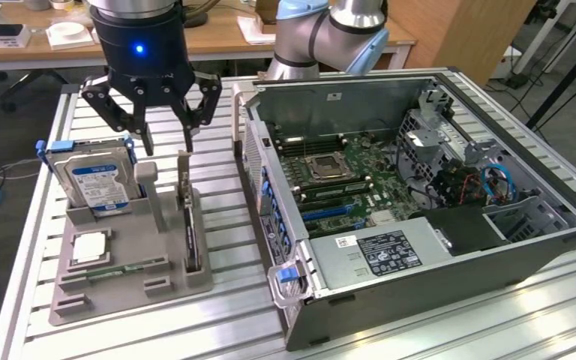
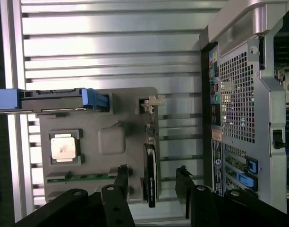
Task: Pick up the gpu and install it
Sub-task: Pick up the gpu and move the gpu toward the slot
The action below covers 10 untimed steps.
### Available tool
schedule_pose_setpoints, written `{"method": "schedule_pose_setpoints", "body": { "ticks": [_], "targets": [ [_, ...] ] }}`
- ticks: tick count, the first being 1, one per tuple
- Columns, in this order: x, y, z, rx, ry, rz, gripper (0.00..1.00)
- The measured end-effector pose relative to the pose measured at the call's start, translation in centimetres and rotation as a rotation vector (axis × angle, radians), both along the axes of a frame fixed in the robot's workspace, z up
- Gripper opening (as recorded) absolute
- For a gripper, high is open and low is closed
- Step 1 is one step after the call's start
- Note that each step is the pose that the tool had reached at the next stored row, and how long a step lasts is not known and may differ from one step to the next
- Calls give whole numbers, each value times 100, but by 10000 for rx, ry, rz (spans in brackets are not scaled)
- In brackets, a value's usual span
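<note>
The hand point(image 1: 170, 146) is hanging released, its two fingers point(image 2: 122, 176) spread wide and gripping nothing. The gpu point(image 1: 190, 229) is standing edge-on directly beneath it in a slot of the grey holder point(image 1: 118, 292); in the wrist view the card is lying between the fingertips, touching neither.

The likely trouble, as I am judging it: the card is thin and blade-like, so a hand coming down off-centre could be striking its top edge or the holder's wall instead of straddling it; a grip landing too near one end could be letting it swing or slip; the metal bracket could be snagging in the slot, dragging the holder along the table point(image 1: 228, 315). The hard drive point(image 1: 96, 180) is standing near the finger farther from the computer case point(image 1: 468, 270), and could be getting knocked.

Counting: one gpu; one hard drive; one processor point(image 1: 88, 246); one memory stick point(image 1: 118, 268); one holder; one open case, beside the hand.
</note>
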<state>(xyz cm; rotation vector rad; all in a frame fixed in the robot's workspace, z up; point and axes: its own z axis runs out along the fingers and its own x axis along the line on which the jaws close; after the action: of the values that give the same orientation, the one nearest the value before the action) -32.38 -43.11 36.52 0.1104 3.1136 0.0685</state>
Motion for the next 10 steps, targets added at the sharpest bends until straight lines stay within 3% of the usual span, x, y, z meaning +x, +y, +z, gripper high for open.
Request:
{"method": "schedule_pose_setpoints", "body": {
  "ticks": [10],
  "targets": [
    [-1, -13, -45, 0, 0, 0, 53]
  ]
}}
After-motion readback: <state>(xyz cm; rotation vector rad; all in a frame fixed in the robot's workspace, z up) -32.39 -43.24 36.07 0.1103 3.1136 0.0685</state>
